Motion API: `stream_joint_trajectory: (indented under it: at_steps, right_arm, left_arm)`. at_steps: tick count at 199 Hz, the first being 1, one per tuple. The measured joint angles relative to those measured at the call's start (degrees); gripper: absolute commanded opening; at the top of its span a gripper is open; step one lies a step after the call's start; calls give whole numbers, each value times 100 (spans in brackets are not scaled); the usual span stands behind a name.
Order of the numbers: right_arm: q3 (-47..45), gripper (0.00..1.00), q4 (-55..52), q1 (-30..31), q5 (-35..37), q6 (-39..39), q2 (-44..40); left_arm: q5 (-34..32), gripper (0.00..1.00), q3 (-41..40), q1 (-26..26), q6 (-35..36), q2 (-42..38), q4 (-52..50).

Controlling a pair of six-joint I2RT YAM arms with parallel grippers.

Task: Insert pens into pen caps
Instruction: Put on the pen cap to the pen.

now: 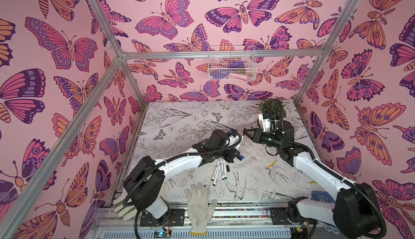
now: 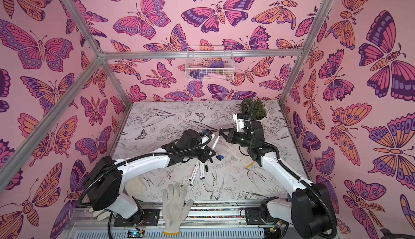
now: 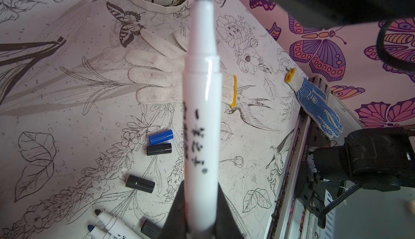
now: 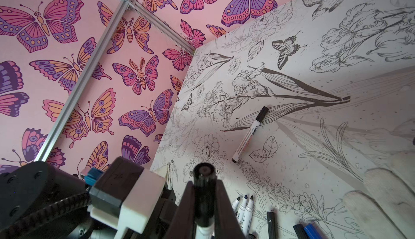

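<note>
A white glove (image 1: 256, 150) lies flat on the table (image 1: 179, 119), right under the spot where my two arms meet. A second glove (image 1: 199, 204) hangs over the front edge. A potted plant (image 1: 272, 109) stands in the far right corner behind the right arm, and a wire basket (image 1: 231, 64) hangs on the back wall. My left forearm (image 1: 190, 159) crosses above the loose pens (image 1: 219, 170) and covers their upper ends in both top views.

The left wrist view shows plainly what the arm crowds out from above: the blue cap (image 3: 160, 136) with the spare black caps (image 3: 159, 149) near it on the table, and a blue-dotted glove (image 3: 318, 105) at the table's edge. I find a capped pen (image 4: 250, 134), lying alone farther out, in the right wrist view alone.

The left gripper (image 3: 201, 204) is clamped narrow on the held pen (image 3: 202, 92), which is up off the table. The right gripper (image 4: 204, 188) is pinched tight on the gripped cap (image 4: 204, 177), which is black. White barrel shows at the near end of that cap. In the left wrist view, the held pen's far end runs into black.
</note>
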Motion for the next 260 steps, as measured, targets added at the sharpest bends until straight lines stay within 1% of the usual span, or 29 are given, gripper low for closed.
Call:
stream_joint_trajectory:
  at_steps: [64, 167, 198, 260]
  right_arm:
    - [13, 0, -92, -2, 160, -39, -2]
    - [13, 0, 50, -2, -50, 11, -2]
    - [13, 0, 85, -2, -48, 59, -15]
    - [13, 0, 258, -48, 435, 125, -286]
  left_arm:
    - [26, 0, 0, -31, 42, 0, 26]
    - [35, 0, 129, -31, 63, 2, 9]
    - [-4, 0, 243, -20, 13, 118, 118]
    - [328, 0, 531, 83, -385, 420, 763]
